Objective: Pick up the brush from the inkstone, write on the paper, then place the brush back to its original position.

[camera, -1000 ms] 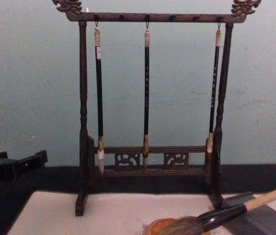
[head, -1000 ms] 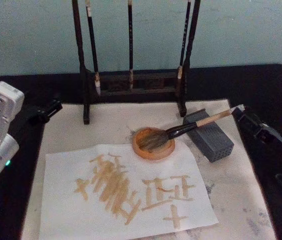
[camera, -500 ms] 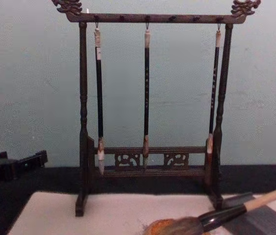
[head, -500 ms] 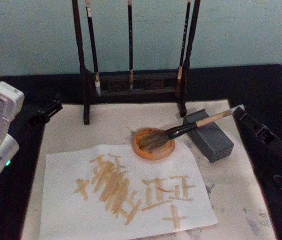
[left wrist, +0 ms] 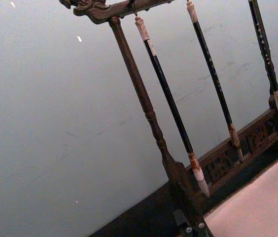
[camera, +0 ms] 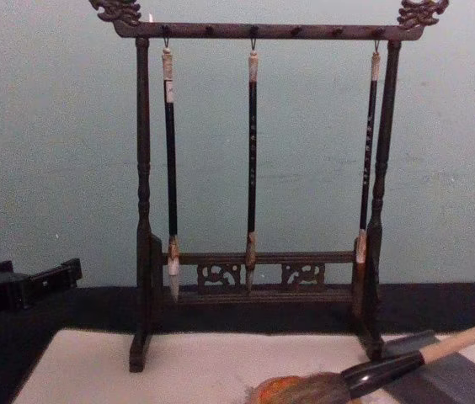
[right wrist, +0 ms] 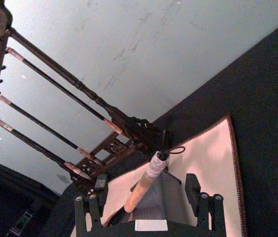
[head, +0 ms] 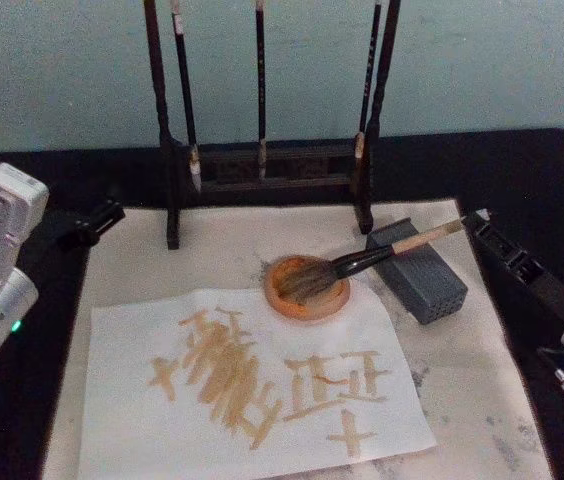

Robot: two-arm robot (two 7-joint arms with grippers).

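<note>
The brush lies slanted, its bushy head in the round orange inkstone and its tan handle across a grey block. In the chest view the brush and the inkstone sit at the lower right. My right gripper is open at the handle's far end. In the right wrist view the handle tip lies between its spread fingers, untouched. The paper lies in front of the inkstone, covered with tan strokes. My left gripper is parked at the mat's far left corner, open.
A dark wooden rack with three thin hanging brushes stands at the back of the pale felt mat, and it shows in the chest view too. Black tabletop surrounds the mat. A teal wall is behind.
My right wrist has come down a little, and its fingers have lined up with the end of the brush handle. The brush and the left arm have barely moved.
</note>
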